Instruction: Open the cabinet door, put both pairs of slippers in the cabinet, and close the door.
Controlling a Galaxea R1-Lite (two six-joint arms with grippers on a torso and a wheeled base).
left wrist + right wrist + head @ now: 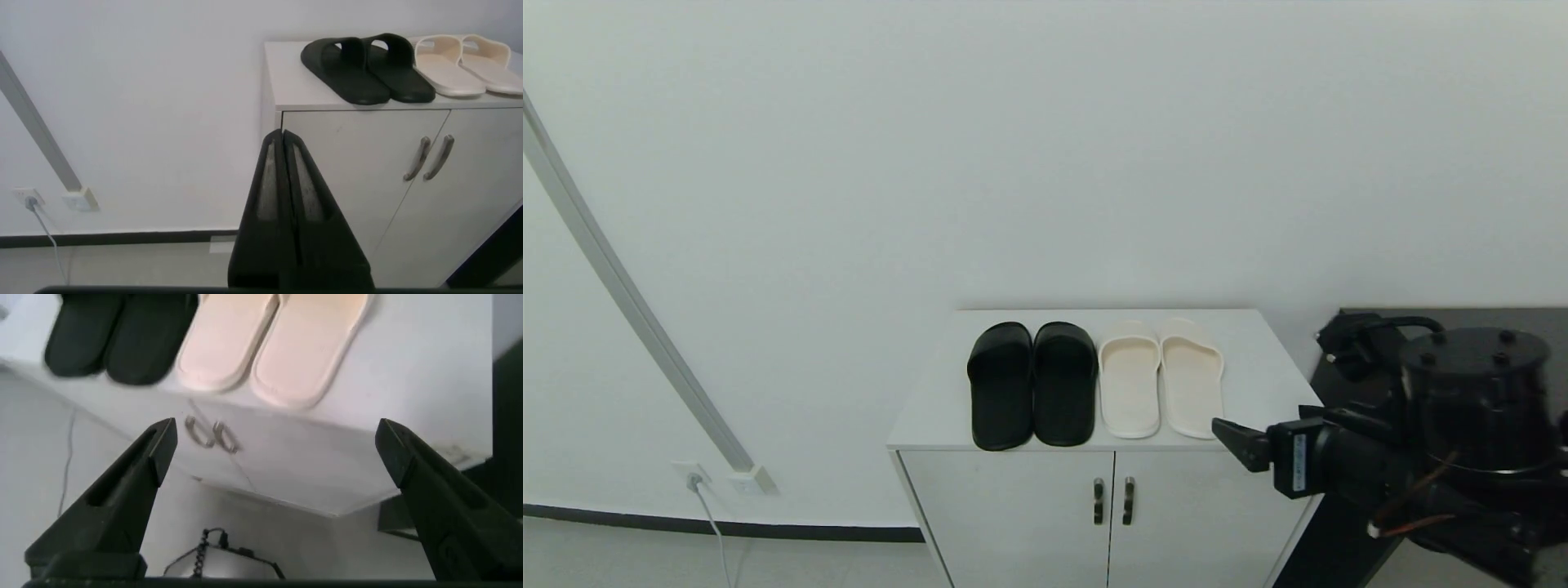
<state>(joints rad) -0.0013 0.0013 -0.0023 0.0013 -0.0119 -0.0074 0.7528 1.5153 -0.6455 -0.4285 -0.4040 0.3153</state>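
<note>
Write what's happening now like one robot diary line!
doors: shut | black slippers: on cabinet | white slippers: on cabinet | left jaws: shut | right jaws: open

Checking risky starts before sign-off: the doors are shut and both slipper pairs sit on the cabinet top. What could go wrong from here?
1. The left handle and right handle sit close together at the door seam, so the open right gripper might catch both.
2. The cream slippers have their heels at the top's front edge, on the right gripper's side. A brush while reaching for a handle could knock them off.
</note>
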